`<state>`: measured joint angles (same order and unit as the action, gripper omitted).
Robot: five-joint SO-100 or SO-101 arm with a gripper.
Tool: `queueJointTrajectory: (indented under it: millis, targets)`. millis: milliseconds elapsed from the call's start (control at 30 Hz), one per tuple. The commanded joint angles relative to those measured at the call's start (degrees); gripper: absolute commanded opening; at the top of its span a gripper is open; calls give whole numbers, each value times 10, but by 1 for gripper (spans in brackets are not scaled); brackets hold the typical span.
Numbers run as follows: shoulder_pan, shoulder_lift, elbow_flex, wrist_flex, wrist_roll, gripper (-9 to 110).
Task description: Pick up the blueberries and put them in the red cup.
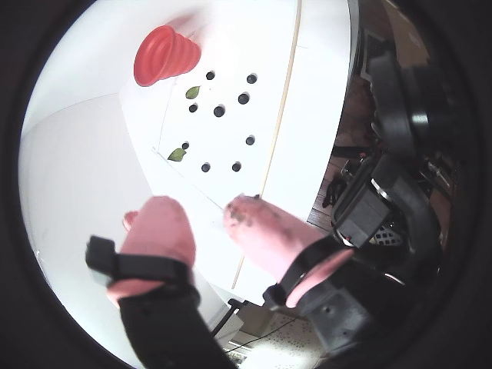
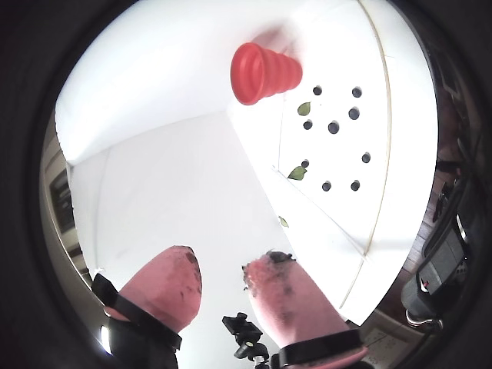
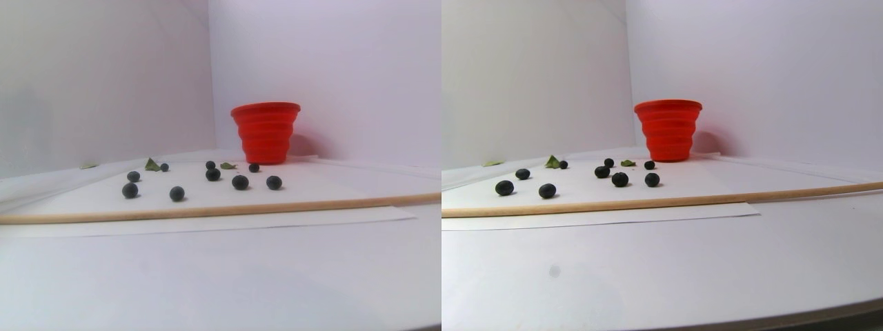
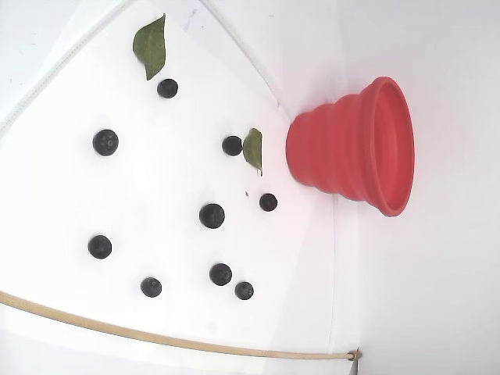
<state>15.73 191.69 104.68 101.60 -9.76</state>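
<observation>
Your gripper (image 1: 201,215) hangs above the table with its two pink fingers (image 1: 157,231) spread apart and nothing between them; the other wrist view (image 2: 221,269) shows the same wide gap, with dark smudges on the pads. That open, raised stance looks like readiness for a pick: no berry is in hand, so you are free to choose any of them.

Going outward from the fingertips, you meet bare white table (image 2: 177,192) first, then the edge of a white sheet (image 1: 223,177) bordered by a thin wooden stick (image 1: 280,115). The stick probably serves as a fence, stopping round fruit from rolling off the sheet.

The blueberries (image 1: 219,111) lie scattered on that sheet, well apart from the gripper and beyond it in both wrist views. In the fixed view nine of them (image 4: 212,215) are loose and spaced out, none touching another, which should let the fingers close on one without nudging its neighbours. A few green leaves (image 4: 151,45) lie among them; one (image 4: 252,148) sits just beside a berry, so mind it.

Farthest out stands the red cup (image 1: 163,54), upright at the sheet's far corner (image 3: 265,132), mouth open and clear, near the farthest berries. I cannot tell whether anything is in it yet.
</observation>
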Motion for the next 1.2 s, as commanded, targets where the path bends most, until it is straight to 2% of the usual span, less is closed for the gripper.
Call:
queueJointTrajectory:
  millis: [0,467,567,1167]
  targets:
    - [-1,-2,-11,1,-5,12]
    - [0,-3,-11,0,-5,12]
    - [-40,-3,-11,0,-5,12]
    - [-83,-7,-11,-3,-9,11]
